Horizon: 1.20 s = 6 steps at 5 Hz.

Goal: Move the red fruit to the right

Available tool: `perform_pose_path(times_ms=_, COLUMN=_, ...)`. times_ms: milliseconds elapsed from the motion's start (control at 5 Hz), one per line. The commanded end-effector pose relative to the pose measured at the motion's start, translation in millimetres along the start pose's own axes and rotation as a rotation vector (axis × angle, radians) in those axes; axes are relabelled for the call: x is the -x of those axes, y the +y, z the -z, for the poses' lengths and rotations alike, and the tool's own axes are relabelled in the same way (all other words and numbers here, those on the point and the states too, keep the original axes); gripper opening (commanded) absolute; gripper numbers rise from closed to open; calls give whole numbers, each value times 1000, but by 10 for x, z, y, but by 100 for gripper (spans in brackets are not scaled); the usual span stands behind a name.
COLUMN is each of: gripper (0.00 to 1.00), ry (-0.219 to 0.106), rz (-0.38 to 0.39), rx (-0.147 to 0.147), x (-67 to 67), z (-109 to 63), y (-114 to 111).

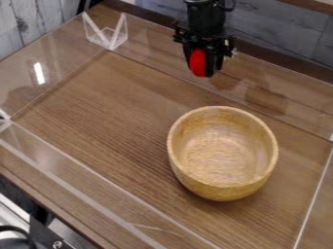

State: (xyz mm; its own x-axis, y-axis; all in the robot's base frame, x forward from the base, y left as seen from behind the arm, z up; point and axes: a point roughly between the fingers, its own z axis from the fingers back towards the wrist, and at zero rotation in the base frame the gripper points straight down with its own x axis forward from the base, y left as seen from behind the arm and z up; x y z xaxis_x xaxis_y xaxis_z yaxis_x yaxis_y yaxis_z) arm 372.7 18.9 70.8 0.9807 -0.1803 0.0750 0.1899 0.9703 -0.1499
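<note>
Carrying the red fruit (198,64) pinched in the jaws near the bench's far edge, the gripper (200,65) should keep its squeeze firm and travel level toward the right edge, clear of the wooden bowl (224,152).

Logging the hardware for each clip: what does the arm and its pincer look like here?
The pincer is black, with two short dark fingers hanging from a blocky black body. Above it a slim black wrist column runs up out of the frame. A black cable loops off the wrist column, and no lettering can be made out at this resolution.
</note>
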Motion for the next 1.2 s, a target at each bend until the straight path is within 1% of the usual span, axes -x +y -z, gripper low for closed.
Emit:
perform_pose_path(times_ms=0, gripper=0, ry=-71, rz=79, rx=-22, x=-37, z=-241, y=-7)
perform_pose_path(times_ms=400, gripper=0, ry=-63, rz=164, rx=-17, x=-51, z=-205, y=-70)
perform_pose_path(times_ms=600, gripper=0, ry=-68, rz=143, rx=-22, x=-82, z=-187, y=-238)
perform_pose_path(times_ms=800, gripper=0, ry=-68, rz=123, rx=-29, x=-111, z=-183, y=-356)
perform_pose_path(times_ms=1000, gripper=100, ry=-74, rz=92, rx=-36, x=-95, z=-236, y=-221)
